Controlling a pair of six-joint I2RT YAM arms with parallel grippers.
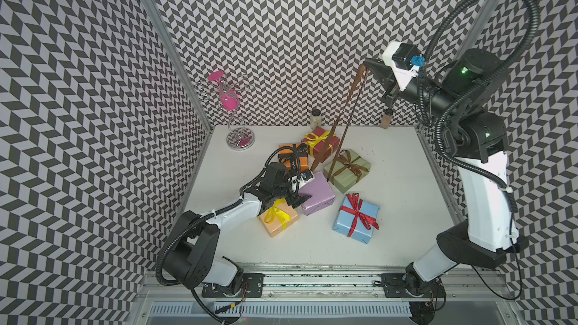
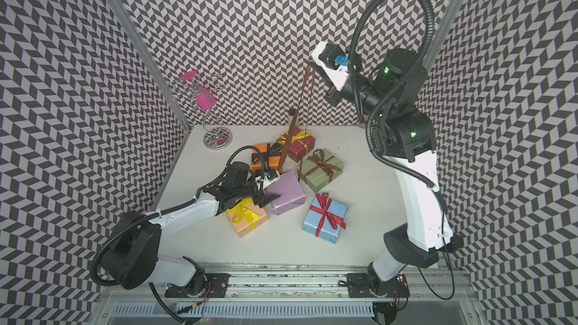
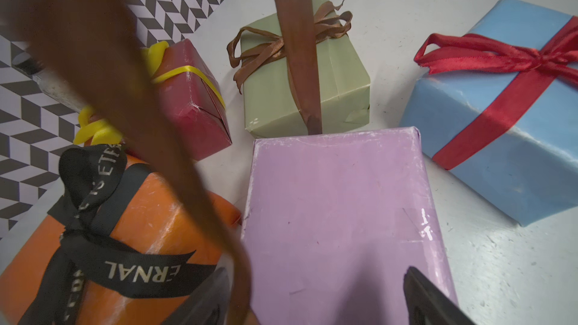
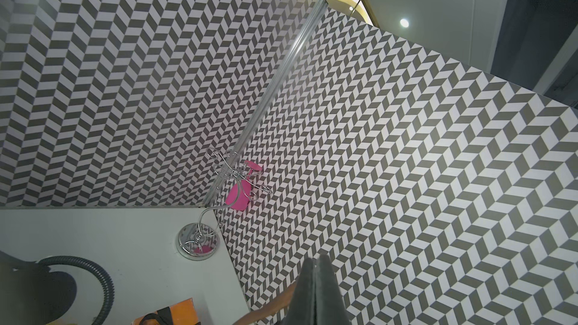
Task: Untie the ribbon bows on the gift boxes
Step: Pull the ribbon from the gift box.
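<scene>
Six boxes on the desk [image 1: 391, 239], five with bows tied. Lilac box [image 1: 316, 196] at centre, no ribbon round it. Around it: peach box [image 1: 281, 229] at 8 o'clock, just beside; orange box [image 3: 150, 214] at 11; red box [image 3: 187, 89] at 12; green box [image 3: 337, 73] at 2; blue box [image 1: 345, 229] at 4, apart.

Right jaws pressed flat together, high above the desk's 1 o'clock edge, pinching the loose ribbon [image 3: 300, 57] (brown, same shade as the green box's bow [image 3: 281, 45]). Two strands hang slantwise from the grip. One tip reaches the lilac box's far edge; the other strand passes the orange box and runs beside a left finger [image 3: 206, 298]. Touching or not: cannot tell.

Left jaws wide apart, low over the lilac box's 8 o'clock end, gripping nothing.

Wire stand [image 1: 240, 142] in the 10 o'clock corner. Two jars [image 1: 315, 118] along the 12 o'clock edge.
</scene>
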